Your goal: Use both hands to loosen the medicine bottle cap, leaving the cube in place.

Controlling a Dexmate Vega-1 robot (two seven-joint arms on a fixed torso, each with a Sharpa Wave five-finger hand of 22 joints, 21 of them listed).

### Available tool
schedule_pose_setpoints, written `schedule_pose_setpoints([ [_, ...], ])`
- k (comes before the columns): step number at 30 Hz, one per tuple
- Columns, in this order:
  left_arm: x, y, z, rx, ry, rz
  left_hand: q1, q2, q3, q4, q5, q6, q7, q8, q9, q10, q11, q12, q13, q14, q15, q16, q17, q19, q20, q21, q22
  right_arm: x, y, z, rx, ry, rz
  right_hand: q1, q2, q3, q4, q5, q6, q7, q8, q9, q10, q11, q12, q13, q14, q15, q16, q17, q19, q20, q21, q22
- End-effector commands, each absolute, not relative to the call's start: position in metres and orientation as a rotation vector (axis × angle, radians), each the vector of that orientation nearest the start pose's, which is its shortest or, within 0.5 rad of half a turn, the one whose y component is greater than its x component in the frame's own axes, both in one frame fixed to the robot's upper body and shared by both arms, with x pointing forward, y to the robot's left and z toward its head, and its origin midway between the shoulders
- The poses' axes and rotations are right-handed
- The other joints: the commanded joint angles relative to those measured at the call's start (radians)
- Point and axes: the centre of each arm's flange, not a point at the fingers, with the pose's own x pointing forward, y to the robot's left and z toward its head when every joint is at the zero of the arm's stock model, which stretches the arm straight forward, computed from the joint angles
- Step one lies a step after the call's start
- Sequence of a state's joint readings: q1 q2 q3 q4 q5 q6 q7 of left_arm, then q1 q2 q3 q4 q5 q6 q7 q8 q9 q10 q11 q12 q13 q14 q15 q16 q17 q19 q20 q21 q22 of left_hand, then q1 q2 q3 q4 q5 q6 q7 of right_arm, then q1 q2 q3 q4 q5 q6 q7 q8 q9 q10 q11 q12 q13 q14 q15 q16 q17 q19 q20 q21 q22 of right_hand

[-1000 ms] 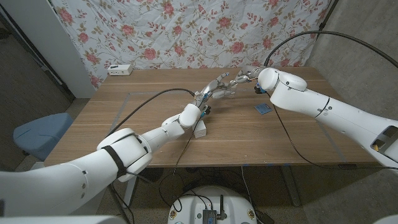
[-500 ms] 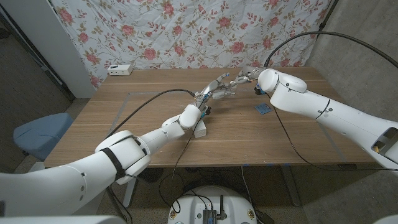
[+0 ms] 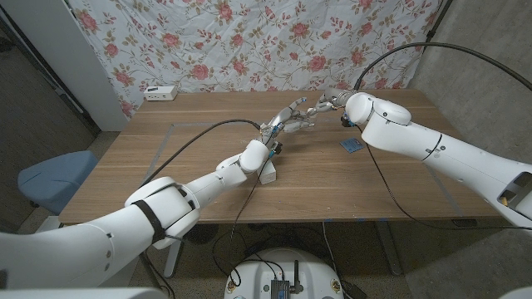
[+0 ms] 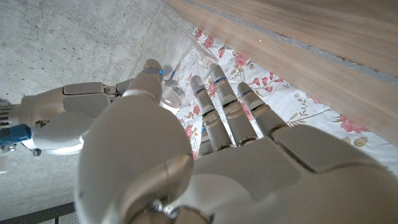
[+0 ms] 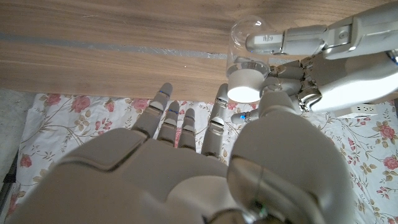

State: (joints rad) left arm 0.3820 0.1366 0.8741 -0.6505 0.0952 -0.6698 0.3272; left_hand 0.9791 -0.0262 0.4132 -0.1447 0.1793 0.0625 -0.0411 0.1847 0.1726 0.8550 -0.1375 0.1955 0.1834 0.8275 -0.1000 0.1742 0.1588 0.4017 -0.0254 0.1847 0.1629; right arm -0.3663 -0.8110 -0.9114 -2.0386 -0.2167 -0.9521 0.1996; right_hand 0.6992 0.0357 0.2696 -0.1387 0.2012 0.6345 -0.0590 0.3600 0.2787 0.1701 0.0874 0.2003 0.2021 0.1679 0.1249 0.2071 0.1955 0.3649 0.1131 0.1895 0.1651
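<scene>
A clear medicine bottle (image 5: 247,38) with a white cap (image 5: 244,84) hangs above the far middle of the table, and my left hand (image 3: 287,119) grips its body. In the right wrist view the cap faces my right hand (image 5: 186,168). Its fingers reach up beside the cap, and its thumb tip stands a little off the cap, so nothing is gripped. My right hand (image 3: 324,101) is just right of the left hand. In the left wrist view the bottle (image 4: 176,84) shows faintly past my left hand (image 4: 205,155). A small blue card (image 3: 352,146) lies on the table under my right forearm.
A small white block (image 3: 268,173) sits on the wooden table (image 3: 166,166) beneath my left wrist. A white power strip (image 3: 160,92) lies at the far left edge. A flowered cloth (image 3: 249,41) hangs behind the table and a blue chair (image 3: 54,178) stands at its left.
Both hands have stayed near the bottle with only a slight shift of the fingers. The blue card has not moved.
</scene>
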Motion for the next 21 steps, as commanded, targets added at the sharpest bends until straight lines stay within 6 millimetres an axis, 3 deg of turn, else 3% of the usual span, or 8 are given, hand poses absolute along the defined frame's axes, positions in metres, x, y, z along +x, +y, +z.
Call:
schedule_pose_setpoints([
  [1, 0.6787, 0.0457, 0.0045, 0.634, -0.930, -0.325, 0.004, 0.008, 0.010, 0.001, 0.001, 0.010, 0.003, 0.003, 0.001, 0.012, -0.004, 0.004, 0.005, 0.014, -0.096, 0.000, 0.000, 0.002, -0.007, 0.001, 0.003, 0.5758, -0.1727, 0.1023, -1.267, -0.252, -0.002, 0.006, 0.001, 0.003, -0.005, 0.004, 0.014, -0.003, 0.012, 0.003, 0.009, 0.001, 0.010, 0.002, 0.007, 0.001, 0.006, 0.000, 0.009, -0.004, 0.007, 0.005],
  [21, 0.6773, 0.0454, 0.0034, 0.634, -0.930, -0.327, 0.002, 0.005, 0.012, 0.000, 0.001, 0.016, -0.003, 0.003, 0.001, 0.015, -0.004, 0.003, 0.005, 0.015, -0.097, -0.002, 0.000, 0.003, -0.011, 0.001, 0.003, 0.5758, -0.1734, 0.0999, -1.259, -0.258, 0.001, 0.024, 0.022, 0.013, -0.009, 0.005, 0.039, -0.022, 0.026, 0.003, 0.020, -0.010, 0.009, 0.002, 0.017, -0.012, 0.010, 0.003, 0.012, -0.004, 0.005, 0.005],
])
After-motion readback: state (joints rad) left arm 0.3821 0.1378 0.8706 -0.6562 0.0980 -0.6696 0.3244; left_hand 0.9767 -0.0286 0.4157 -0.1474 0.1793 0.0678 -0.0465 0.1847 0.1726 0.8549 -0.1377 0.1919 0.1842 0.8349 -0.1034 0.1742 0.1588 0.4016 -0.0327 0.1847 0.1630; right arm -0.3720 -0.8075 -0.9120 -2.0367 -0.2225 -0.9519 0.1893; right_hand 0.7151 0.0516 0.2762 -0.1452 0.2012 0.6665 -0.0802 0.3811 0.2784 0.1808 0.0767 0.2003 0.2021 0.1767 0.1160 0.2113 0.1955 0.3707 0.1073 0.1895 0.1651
